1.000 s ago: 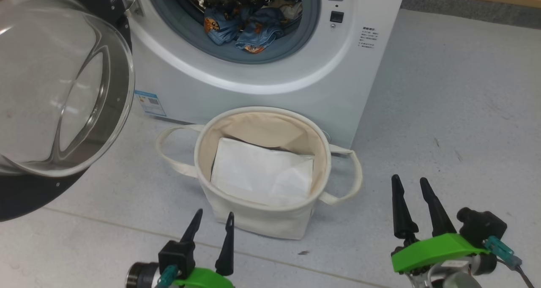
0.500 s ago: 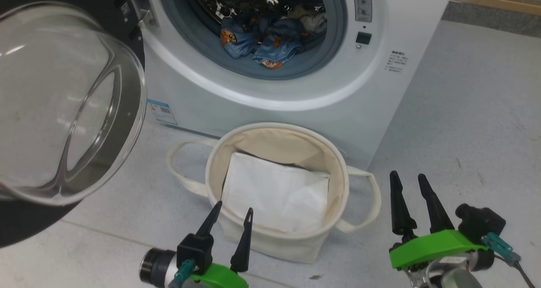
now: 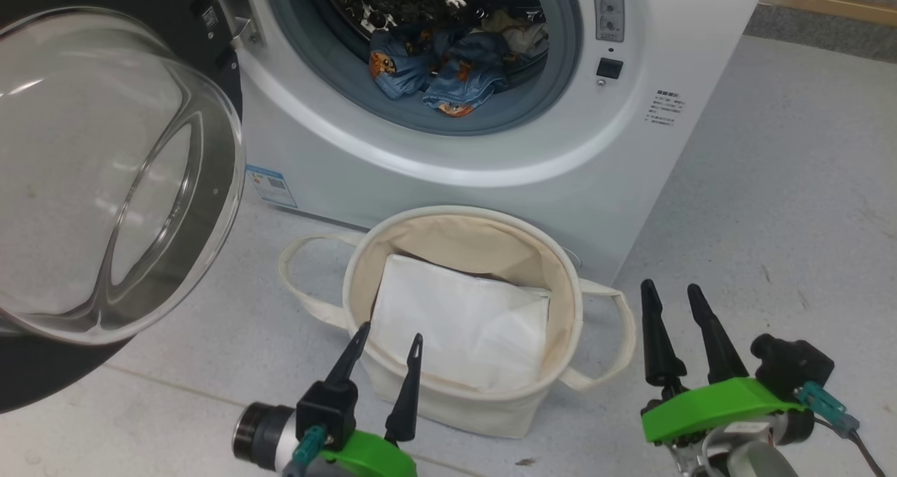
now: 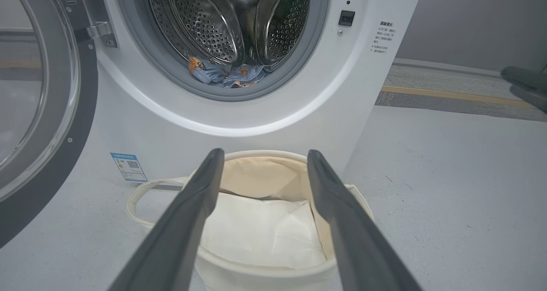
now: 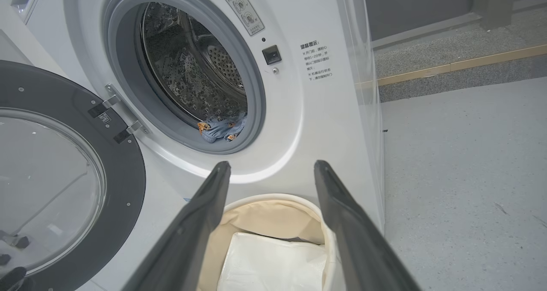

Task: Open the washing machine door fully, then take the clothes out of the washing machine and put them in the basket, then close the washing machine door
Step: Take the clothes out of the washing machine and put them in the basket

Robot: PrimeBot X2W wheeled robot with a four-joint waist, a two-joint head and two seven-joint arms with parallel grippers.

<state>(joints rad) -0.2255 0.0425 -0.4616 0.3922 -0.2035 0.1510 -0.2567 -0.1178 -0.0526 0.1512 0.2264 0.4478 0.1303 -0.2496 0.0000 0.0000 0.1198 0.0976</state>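
Left tool (image 3: pixel 391 331): jaws apart, empty, at basket's (image 3: pixel 455 407) near rim.
Right tool (image 3: pixel 668 286): jaws apart, empty.
Clothes (image 3: pixel 448 78): front edge inside washing machine (image 3: pixel 490 183), ahead and above; left tool likely nearer.

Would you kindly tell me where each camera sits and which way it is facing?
Head view: on the head, looking forward and down at the basket before the washing machine; left gripper and right gripper, open, show at the bottom.
Left wrist view: low, facing the drum mouth over the basket; its fingers rise below.
Right wrist view: further right, facing the machine obliquely, washing machine door at left; its fingers rise below.
Both wrist views share the clothes in the drum mouth.
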